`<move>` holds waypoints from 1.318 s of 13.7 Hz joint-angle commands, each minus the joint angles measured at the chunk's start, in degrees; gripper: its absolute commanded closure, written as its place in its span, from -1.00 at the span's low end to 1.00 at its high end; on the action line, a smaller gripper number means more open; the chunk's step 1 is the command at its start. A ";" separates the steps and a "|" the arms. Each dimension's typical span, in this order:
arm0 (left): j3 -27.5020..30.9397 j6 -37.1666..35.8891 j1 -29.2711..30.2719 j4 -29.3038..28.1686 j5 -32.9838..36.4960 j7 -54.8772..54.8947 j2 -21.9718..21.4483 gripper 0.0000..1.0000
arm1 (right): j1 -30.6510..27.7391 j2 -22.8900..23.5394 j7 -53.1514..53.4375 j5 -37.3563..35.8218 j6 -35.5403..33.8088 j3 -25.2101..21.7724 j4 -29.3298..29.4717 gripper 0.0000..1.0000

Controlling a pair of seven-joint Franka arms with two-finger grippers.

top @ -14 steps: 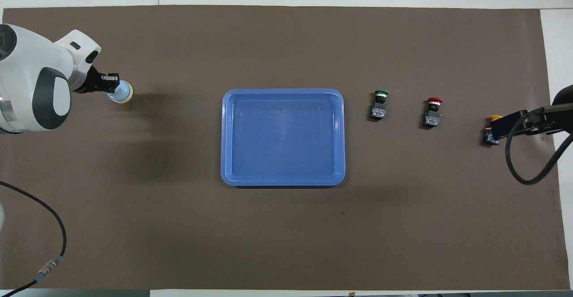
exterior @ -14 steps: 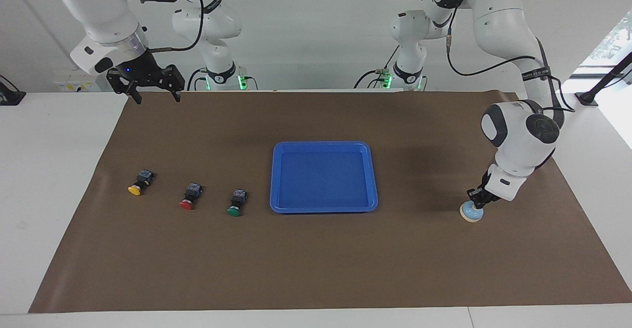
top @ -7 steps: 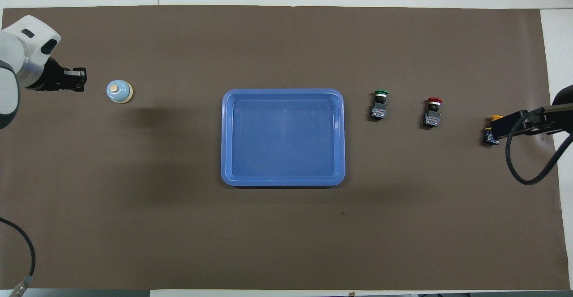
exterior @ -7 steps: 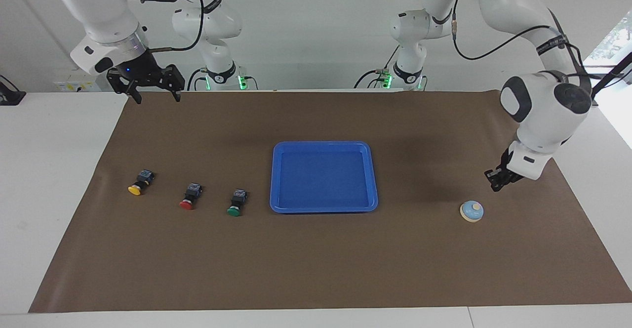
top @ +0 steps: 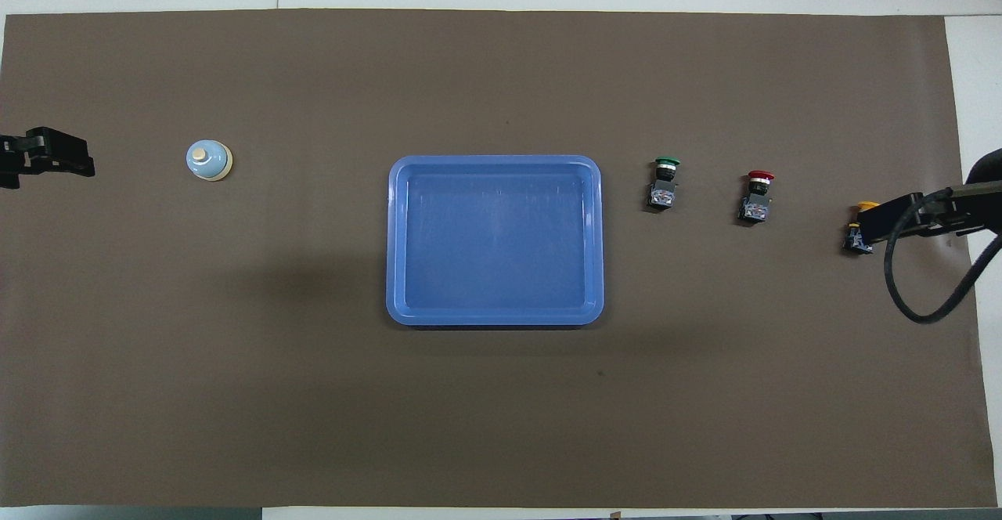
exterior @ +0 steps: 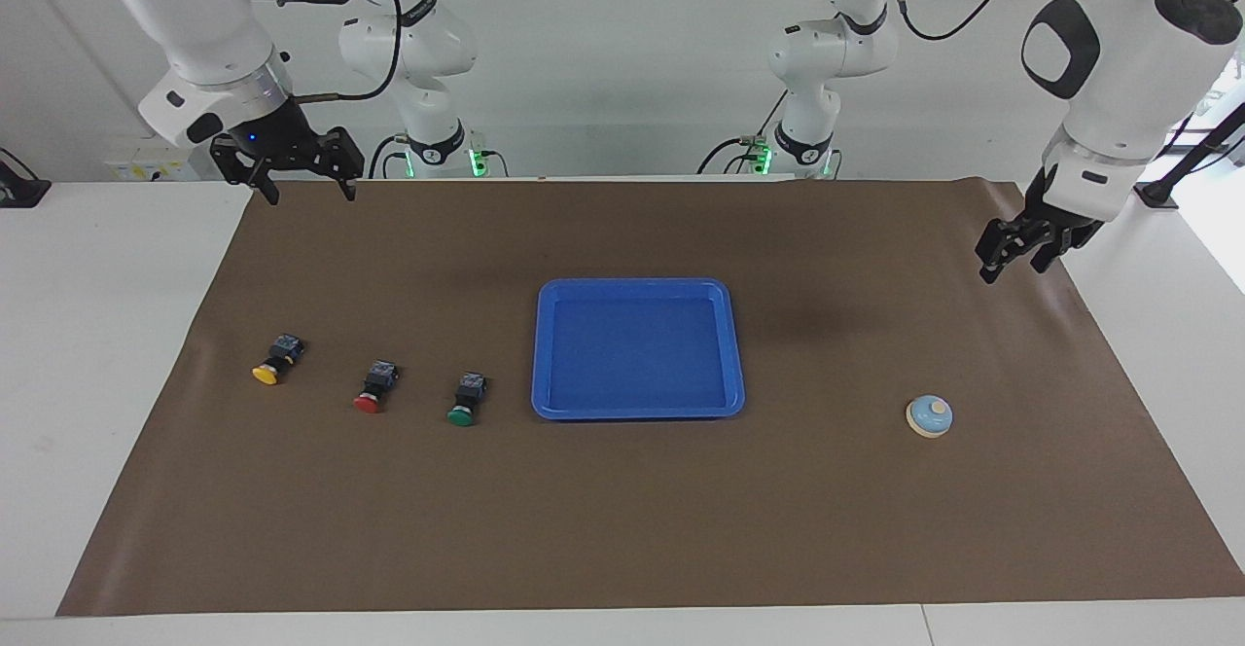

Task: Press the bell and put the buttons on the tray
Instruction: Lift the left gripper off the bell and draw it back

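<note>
Light-blue dome bell (exterior: 929, 416) with its cream rim and cream centre knob sits on the brown paper sheet (exterior: 622, 529) covering the white counter (exterior: 88, 335), toward the left arm's end and untouched. Near the middle of the sheet lies the shallow bright blue plastic tray (exterior: 736, 344), rectangular with rounded corners, nothing in it.

Toward the right arm's end, three small push-buttons with black block bodies lie on their sides in a row. The green-capped button (exterior: 466, 400) is closest to the tray, the red-capped button (exterior: 375, 388) comes next, and the yellow-capped button (exterior: 274, 360) is outermost. All three lie apart from each other and from the tray.

The left hand (exterior: 1013, 259) hangs in the air over the sheet's edge at the left arm's end, well clear of the bell; its fingers are spread. The right hand (exterior: 309, 193) hovers with its fingers spread wide high over the sheet near the yellow-capped button at the right arm's end, holding nothing.
</note>
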 commanded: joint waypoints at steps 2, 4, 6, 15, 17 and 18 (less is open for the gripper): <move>-0.18 -6.37 0.24 -0.71 0.85 -0.62 -3.99 -1.00 | -0.75 -0.66 -1.23 -0.37 -0.56 0.52 -0.31 -1.00; -0.18 -6.56 0.33 -0.10 -0.54 -0.88 -3.74 -1.00 | -0.75 -0.57 -1.23 -0.37 -0.56 0.52 -0.31 -1.00; -0.09 -9.36 0.76 2.88 -2.84 -0.97 -1.64 -1.00 | -0.75 -0.66 -1.23 -0.37 -0.56 0.52 -0.31 -1.00; -0.18 -12.62 0.33 1.48 -3.46 4.54 -2.42 -1.00 | -1.37 -0.75 -1.58 -0.46 -1.00 0.43 -0.13 -1.00; -0.18 -13.77 0.33 1.75 -4.68 7.38 -2.42 -1.00 | -1.37 -0.75 -1.67 -0.37 -1.00 0.52 -0.22 -1.00; -0.18 -13.77 0.24 1.66 -4.69 7.47 -2.42 -1.00 | -1.28 -0.75 -1.50 -0.37 -0.74 0.52 -0.22 -1.00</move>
